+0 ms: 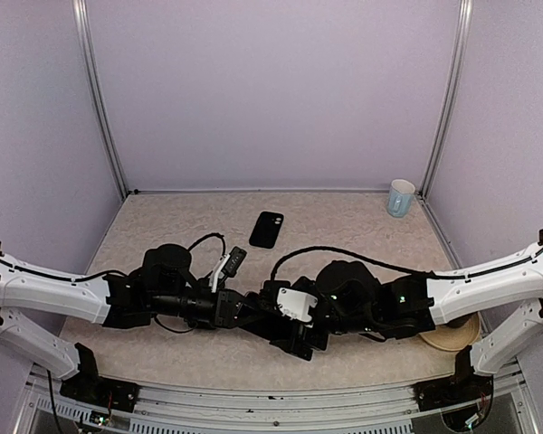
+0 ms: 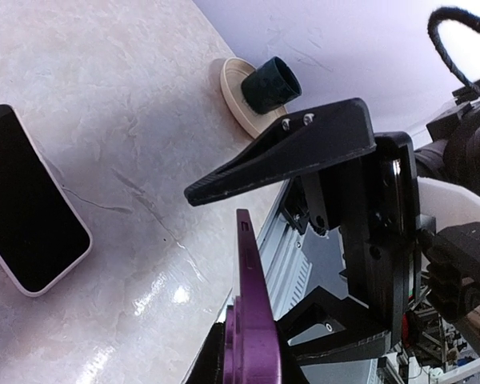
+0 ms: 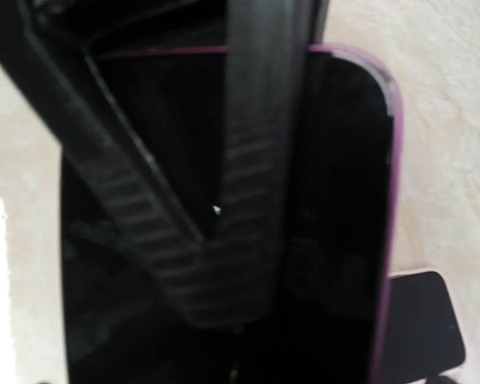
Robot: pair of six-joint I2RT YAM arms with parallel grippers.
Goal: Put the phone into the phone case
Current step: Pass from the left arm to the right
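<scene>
**Surface/room:** beige marbled tabletop; lilac walls on 3 sides.
**Containers:** pale mug, upright at far R corner, contents not visible. Cream dish w/ dark teal cup on it.
**Phone case**: black, flat on table, centre-far, apart from both grippers.
**Purple phone**: off the table, edge-on, clamped in L gripper.
**R gripper**: jaws spread wide; one finger just beside phone, gap showing.
**Pose:** L arm & R arm stretched low, inward, meeting near-centre.
</scene>
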